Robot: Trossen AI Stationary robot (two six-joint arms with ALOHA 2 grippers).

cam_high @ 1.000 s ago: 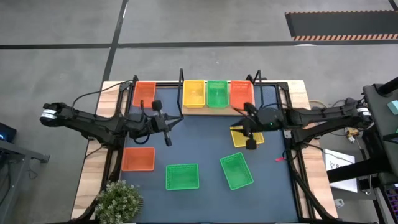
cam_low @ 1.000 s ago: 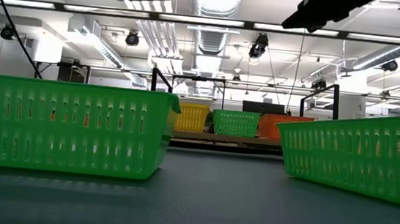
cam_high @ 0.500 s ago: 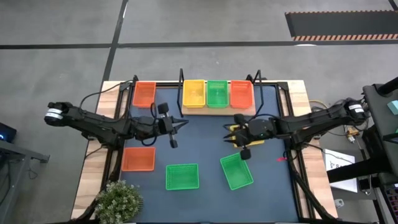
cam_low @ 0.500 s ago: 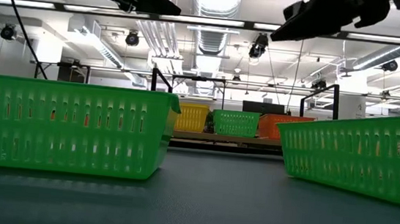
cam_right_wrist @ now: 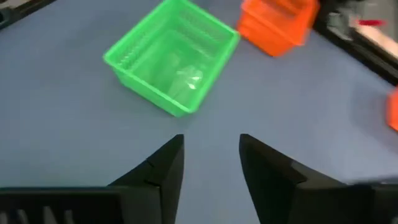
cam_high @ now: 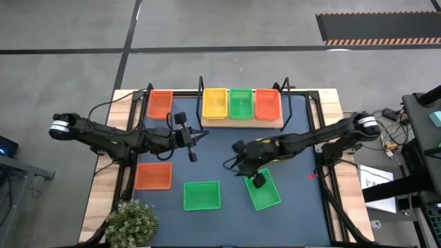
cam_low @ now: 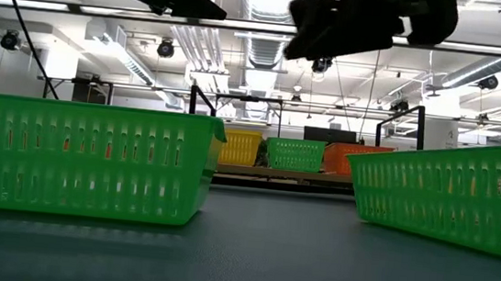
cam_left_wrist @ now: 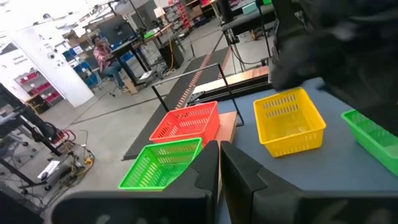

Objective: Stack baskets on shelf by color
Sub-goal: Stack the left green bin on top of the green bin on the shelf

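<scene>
The shelf (cam_high: 273, 124) at the far edge holds 3 baskets. The yellow basket (cam_left_wrist: 289, 121) lies unstacked on the table. The right gripper (cam_right_wrist: 208, 143) has swung left past it, jaws now spread and empty, facing a green basket (cam_right_wrist: 171, 62), likely its next pick. The left gripper (cam_left_wrist: 219, 148) hovers closed.

No text, label, brand, number or sign could be read anywhere; the baskets, the shelf and the desk were unmarked, and room signage was too small to read
</scene>
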